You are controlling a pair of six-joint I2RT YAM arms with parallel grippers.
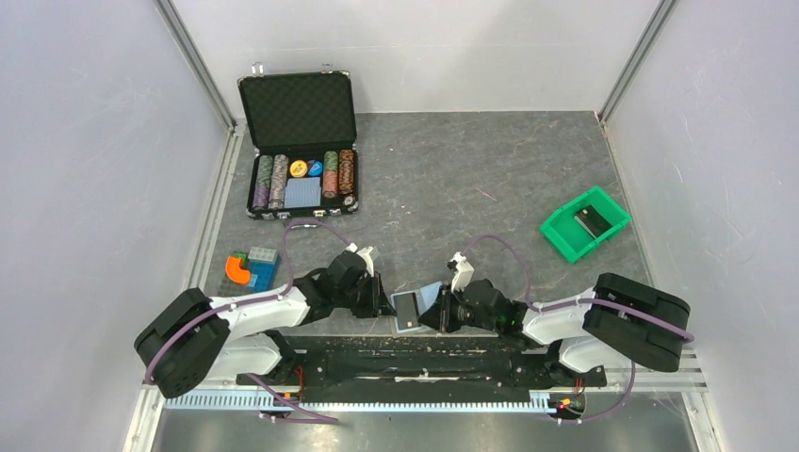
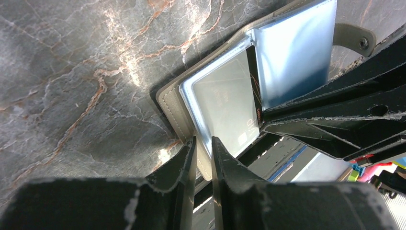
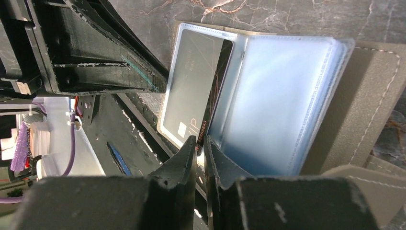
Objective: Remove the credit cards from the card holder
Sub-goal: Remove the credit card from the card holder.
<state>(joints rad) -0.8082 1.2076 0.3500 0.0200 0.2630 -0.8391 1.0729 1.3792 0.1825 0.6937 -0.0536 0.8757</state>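
Observation:
The tan card holder (image 1: 407,311) lies spread open at the table's near edge between my two grippers. It also shows in the left wrist view (image 2: 170,103) and the right wrist view (image 3: 364,96), with pale-blue clear sleeves inside. My left gripper (image 2: 203,143) is slightly open at the holder's tan border; in the top view it (image 1: 384,299) is at the holder's left. My right gripper (image 3: 201,143), at the holder's right in the top view (image 1: 435,311), is shut on the dark edge of a credit card (image 3: 191,86) that sits in the left sleeve. The card also shows in the left wrist view (image 2: 225,100).
An open black chip case (image 1: 300,146) stands at the back left. A green bin (image 1: 584,224) with a dark item in it sits at the right. Blue and orange toy blocks (image 1: 250,268) lie left of the left arm. The black base rail (image 1: 405,363) runs just below the holder.

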